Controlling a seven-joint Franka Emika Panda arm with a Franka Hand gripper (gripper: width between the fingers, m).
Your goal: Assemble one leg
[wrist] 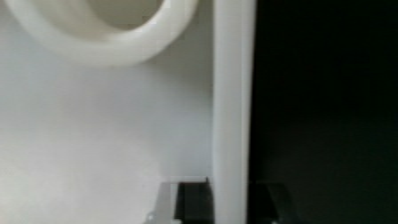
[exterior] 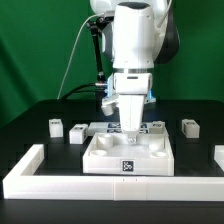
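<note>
At the exterior view's left, a leg [exterior: 55,126] and a second leg [exterior: 77,132] lie loose on the black worktop [exterior: 30,118]. In the centre, the pincer [exterior: 128,127] straddles the rear edge of the square panel [exterior: 128,158]; its fingers sit close on either side of that edge and clamp it. A third leg [exterior: 189,126] lies to the right.

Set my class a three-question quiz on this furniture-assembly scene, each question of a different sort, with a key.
1. True or false: the gripper is over the square panel, not over a loose leg.
2. Multiple choice: the leg at the exterior view's far right lies A) on the black table, B) on top of the panel, C) between the fingers.
3. Fill in: the panel's front edge bears a black-and-white ___.
Key: 1 true; 2 A; 3 tag.
</note>
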